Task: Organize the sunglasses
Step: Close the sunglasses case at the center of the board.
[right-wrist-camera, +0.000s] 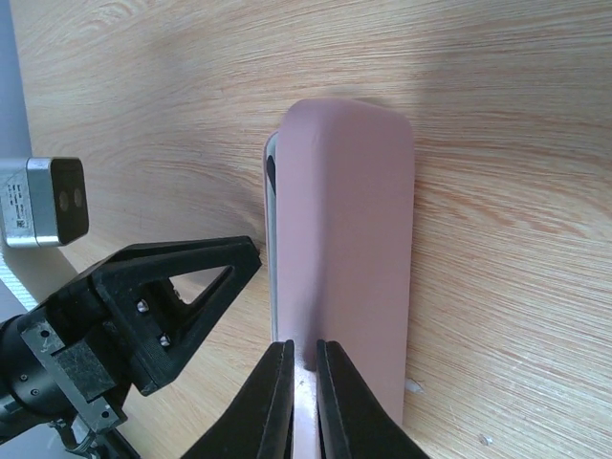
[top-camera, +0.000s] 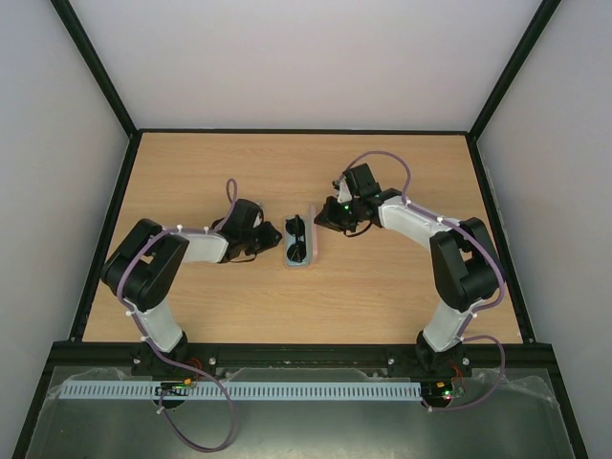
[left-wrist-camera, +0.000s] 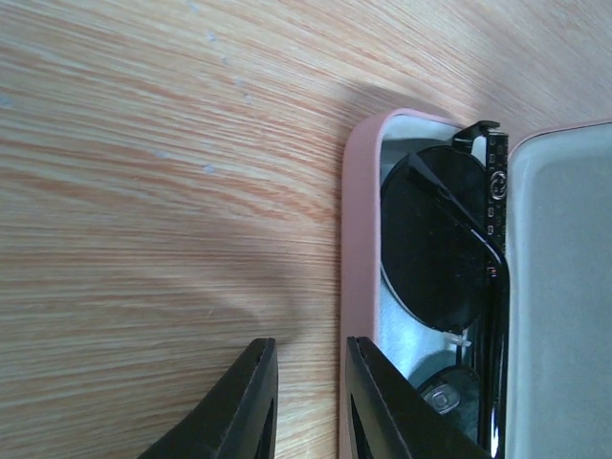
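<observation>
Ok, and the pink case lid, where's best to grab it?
Probably pinch the lid by its thin free rim, coming from above its pink outer side, away from the sunglasses. It stands raised over the tray, so the rim is a narrow edge the jaws can straddle; the broad rounded back gives no hold.

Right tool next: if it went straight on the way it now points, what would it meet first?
The pink case lid. The right tool points onto the lid's outer face and seems to touch its near edge, though depth is unclear.
</observation>
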Controlling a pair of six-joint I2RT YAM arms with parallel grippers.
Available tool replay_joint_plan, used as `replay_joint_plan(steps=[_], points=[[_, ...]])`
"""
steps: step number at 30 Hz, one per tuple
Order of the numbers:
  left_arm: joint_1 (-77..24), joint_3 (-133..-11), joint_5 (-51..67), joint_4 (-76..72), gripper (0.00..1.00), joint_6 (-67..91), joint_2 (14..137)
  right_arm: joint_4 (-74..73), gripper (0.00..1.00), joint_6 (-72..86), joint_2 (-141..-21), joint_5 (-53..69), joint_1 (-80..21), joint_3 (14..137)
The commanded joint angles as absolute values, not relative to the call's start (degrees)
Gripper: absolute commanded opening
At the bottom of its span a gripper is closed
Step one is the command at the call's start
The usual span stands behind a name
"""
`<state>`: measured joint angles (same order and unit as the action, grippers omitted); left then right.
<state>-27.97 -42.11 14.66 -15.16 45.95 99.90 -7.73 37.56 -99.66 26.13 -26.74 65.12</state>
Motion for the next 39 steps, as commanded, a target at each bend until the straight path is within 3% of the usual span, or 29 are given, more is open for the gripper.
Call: replay_joint_plan(steps=[1,27,39], points=[[-28.7,-42.1,14.9,-13.4,0.22,46.8,103.0,-8.1,0.08,37.9,-100.2,27.4,-27.6,65.7],[-28.9,-40.7,16.1,-16.3,0.17,47.2,104.9,-9.7,0.07,38.8,-107.7,26.1,-33.6,73.0],[-25.3,-35.0,14.7,-12.9,0.17,46.3,96.0,-11.4,0.07,38.5,-111.0,25.8,-35.3,77.2]])
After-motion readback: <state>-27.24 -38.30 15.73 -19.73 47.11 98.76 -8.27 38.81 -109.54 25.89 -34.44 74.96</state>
